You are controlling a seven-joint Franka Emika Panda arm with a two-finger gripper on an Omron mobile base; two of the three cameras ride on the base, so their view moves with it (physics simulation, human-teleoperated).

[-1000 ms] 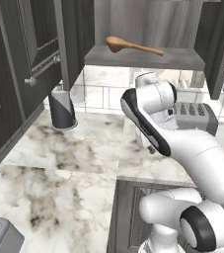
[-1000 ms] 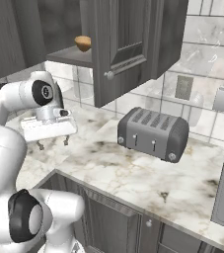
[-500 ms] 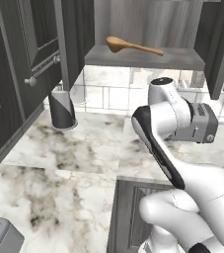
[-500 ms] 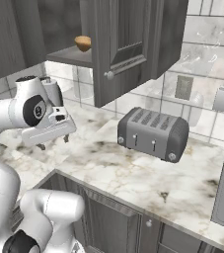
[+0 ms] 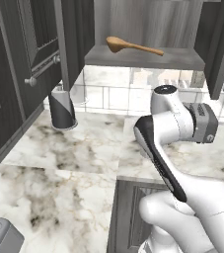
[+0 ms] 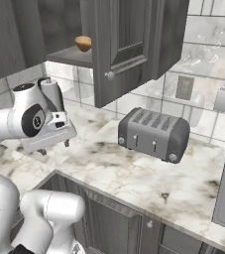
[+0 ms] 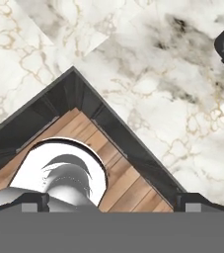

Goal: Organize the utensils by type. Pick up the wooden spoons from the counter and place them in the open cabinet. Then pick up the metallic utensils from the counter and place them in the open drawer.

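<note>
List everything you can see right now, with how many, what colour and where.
Wooden spoon: one, light brown, lying on the open cabinet's shelf.
Cabinet: one, dark grey, open, above the counter.
Counter: one, white marble with grey and brown veins.
Canister: one, grey and white, on the counter by the wall.
Toaster: one, grey, on the counter.
Gripper: one, dark fingertips, open, holding nothing, above the counter.
</note>
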